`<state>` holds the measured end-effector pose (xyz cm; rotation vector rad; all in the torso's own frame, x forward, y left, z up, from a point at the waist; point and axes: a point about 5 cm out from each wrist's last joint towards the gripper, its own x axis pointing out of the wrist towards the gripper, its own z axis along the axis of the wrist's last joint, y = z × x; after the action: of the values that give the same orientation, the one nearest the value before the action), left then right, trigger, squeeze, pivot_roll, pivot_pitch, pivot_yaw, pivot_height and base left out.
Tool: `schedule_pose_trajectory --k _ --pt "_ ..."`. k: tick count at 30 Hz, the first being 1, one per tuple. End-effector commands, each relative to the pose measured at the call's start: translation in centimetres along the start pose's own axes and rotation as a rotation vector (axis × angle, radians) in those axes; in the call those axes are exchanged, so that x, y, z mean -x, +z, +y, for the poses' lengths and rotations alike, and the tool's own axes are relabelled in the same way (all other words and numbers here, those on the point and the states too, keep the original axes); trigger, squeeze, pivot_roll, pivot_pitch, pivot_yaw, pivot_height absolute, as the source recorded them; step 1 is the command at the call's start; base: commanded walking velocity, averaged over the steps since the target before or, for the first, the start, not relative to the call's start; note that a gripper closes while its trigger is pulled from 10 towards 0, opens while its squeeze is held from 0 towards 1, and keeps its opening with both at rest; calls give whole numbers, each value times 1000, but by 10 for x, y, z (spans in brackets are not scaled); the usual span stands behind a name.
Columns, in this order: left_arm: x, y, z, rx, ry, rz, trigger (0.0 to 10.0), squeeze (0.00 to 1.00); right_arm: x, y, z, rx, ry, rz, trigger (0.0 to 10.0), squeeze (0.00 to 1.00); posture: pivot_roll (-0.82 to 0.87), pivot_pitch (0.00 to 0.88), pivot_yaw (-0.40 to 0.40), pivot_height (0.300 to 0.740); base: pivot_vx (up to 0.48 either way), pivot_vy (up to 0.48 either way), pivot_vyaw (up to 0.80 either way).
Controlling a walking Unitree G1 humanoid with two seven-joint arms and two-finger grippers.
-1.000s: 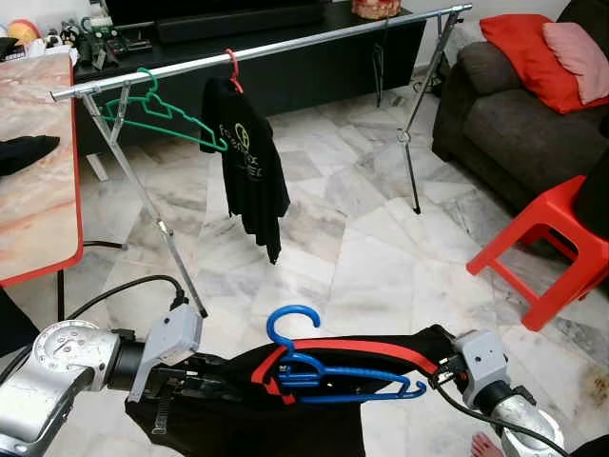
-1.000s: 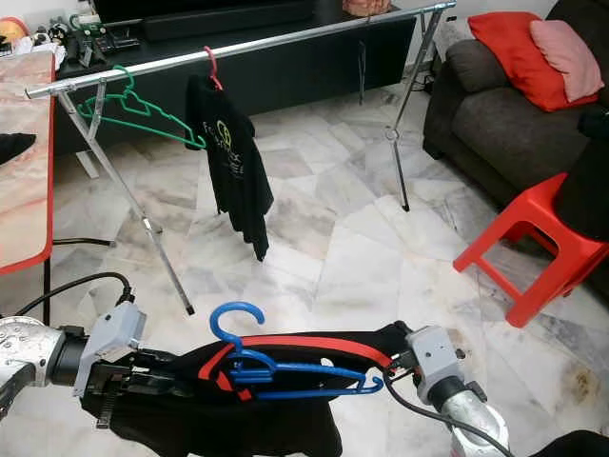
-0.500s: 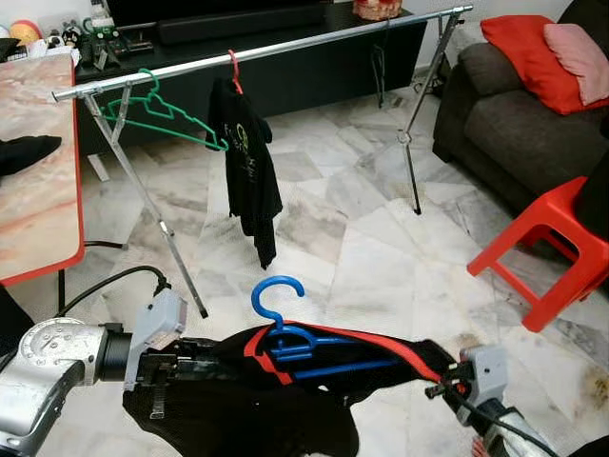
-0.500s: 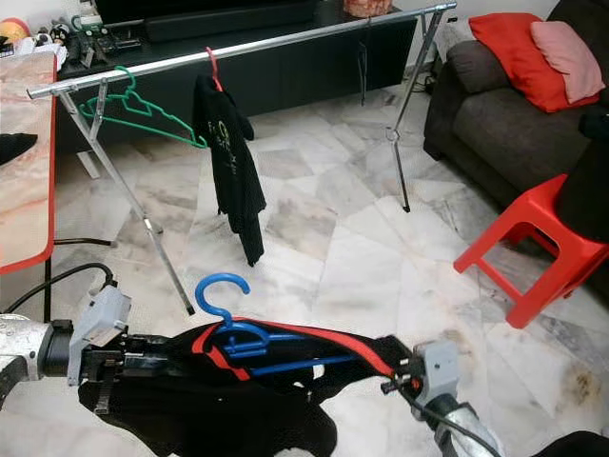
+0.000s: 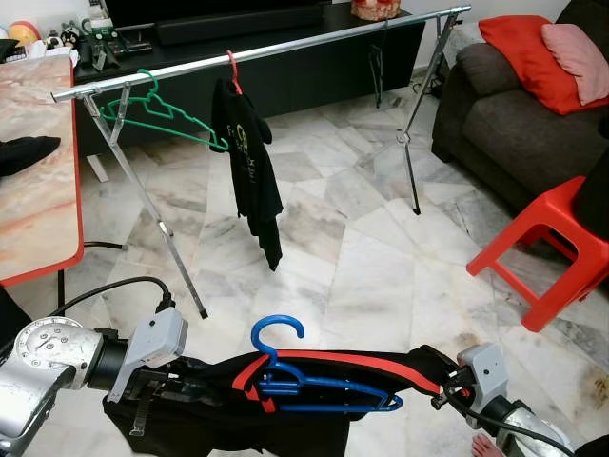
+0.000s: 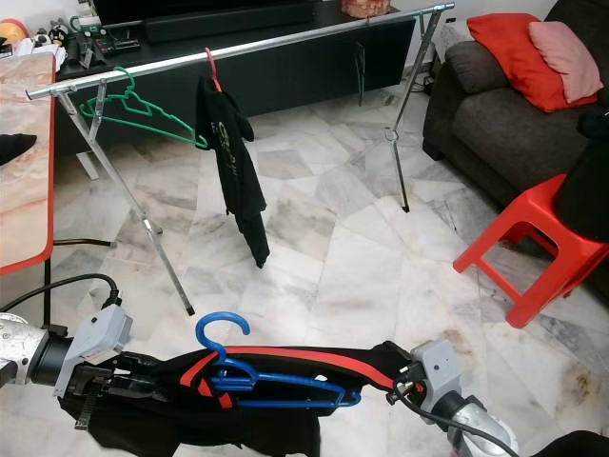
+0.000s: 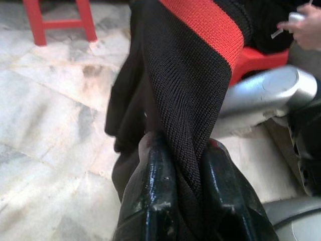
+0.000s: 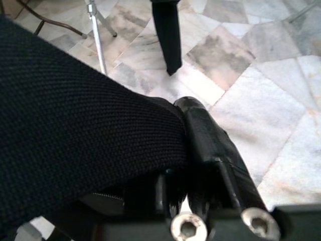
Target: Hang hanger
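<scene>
The left gripper (image 7: 175, 201) and right gripper (image 8: 200, 150) both pinch a black garment (image 5: 314, 376) on a blue hanger (image 5: 285, 381), well below the rail (image 5: 257, 52), which holds a green hanger (image 5: 162, 112) and black shirt (image 5: 249, 162).

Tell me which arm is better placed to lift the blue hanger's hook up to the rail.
Probably the left. The blue hanger has its hook nearer the left gripper, which pinches the black and red garment there. The right gripper holds the far end. The rail lies ahead.

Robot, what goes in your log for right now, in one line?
left gripper: shut on shirt | right gripper: shut on shirt | blue hanger: in shirt | rail: ahead
</scene>
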<state>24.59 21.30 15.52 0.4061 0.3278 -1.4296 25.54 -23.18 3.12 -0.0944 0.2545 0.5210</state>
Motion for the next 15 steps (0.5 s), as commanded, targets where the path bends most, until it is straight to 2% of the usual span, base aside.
schedule_pose_trajectory --k 1,6,7,10,14,15 --pt "16 2 4 7 60 0 10000 0 20 -12 -17 -47 -91 58 10000 1000 -35 170 -34 740 0 0 0" --pt "14 3 3 3 48 -1 10000 0 19 -16 -7 -86 7 74 10000 1000 -34 170 -31 740 0 0 0" --pt "14 2 3 0 44 4 10000 0 20 -18 -2 -125 86 90 10000 1000 -34 170 -31 740 0 0 0" --pt "14 2 2 -7 35 13 10000 0 24 -19 3 -189 208 113 10000 1000 -35 167 -30 740 0 0 0" --pt "13 3 2 -11 28 12 10000 0 31 -18 4 -243 307 145 10000 1000 -37 166 -29 740 0 0 0" --pt "12 3 2 -9 23 10 10000 0 35 -21 7 -250 380 191 10000 1000 -36 164 -28 740 0 0 0"
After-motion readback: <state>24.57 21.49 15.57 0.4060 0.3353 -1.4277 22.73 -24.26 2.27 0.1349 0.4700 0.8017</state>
